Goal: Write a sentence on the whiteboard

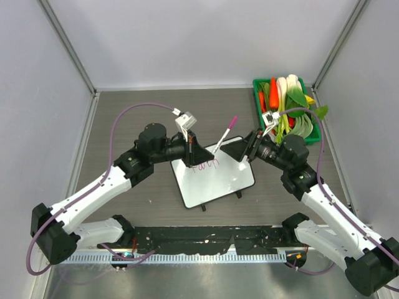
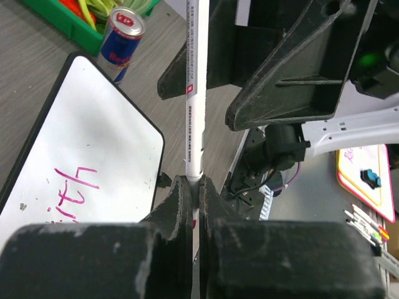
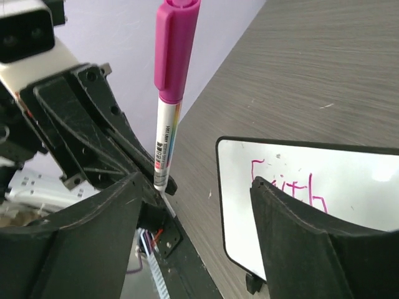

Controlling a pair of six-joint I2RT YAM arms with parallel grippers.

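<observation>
The whiteboard lies in the middle of the table. One line of pink writing near its far edge reads roughly "Faith". My left gripper is shut on a white marker at its lower end, and the pink cap points up and away. The tip pokes out just below the fingers. The left wrist view shows the barrel clamped, with the board to the left. My right gripper is open and empty at the board's far right corner. Its view shows the marker and the writing.
A green bin of toy vegetables stands at the far right. A drink can stands beside it, just past the board's corner. The two grippers are close together over the board's far edge.
</observation>
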